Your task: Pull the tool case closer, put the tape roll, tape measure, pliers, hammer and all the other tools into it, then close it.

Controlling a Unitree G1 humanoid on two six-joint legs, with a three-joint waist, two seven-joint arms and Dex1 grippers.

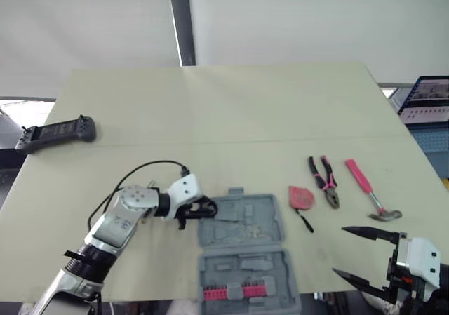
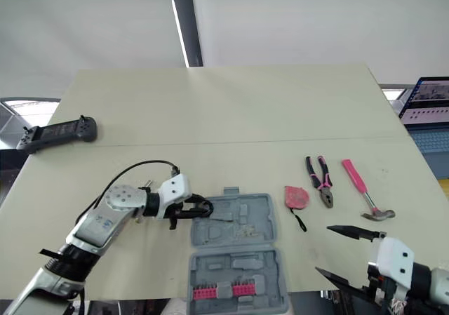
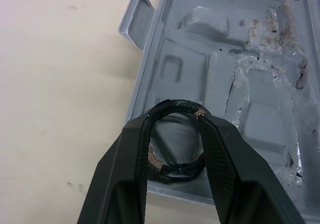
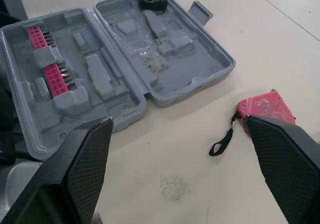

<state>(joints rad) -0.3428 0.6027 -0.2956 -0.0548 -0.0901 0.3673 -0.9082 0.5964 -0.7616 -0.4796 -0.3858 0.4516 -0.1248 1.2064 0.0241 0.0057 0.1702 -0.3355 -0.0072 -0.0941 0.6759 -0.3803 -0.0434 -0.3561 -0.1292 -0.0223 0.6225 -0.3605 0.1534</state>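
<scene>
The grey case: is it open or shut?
Open. The tool case lies spread flat, both moulded halves facing up, pink bit rack showing.

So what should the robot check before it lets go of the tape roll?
1. Tool case open: ok, both halves lie flat.
2. Left gripper shut on the tape roll: ok.
3. Tape roll over the case: ok, just inside its left edge.
4. Roll resting on the case floor: cannot tell.
5. Right gripper out of the way: ok, open, away from the case.
6. Tape measure, pliers, hammer packed: not ok, all lie on the table right of the case.
</scene>
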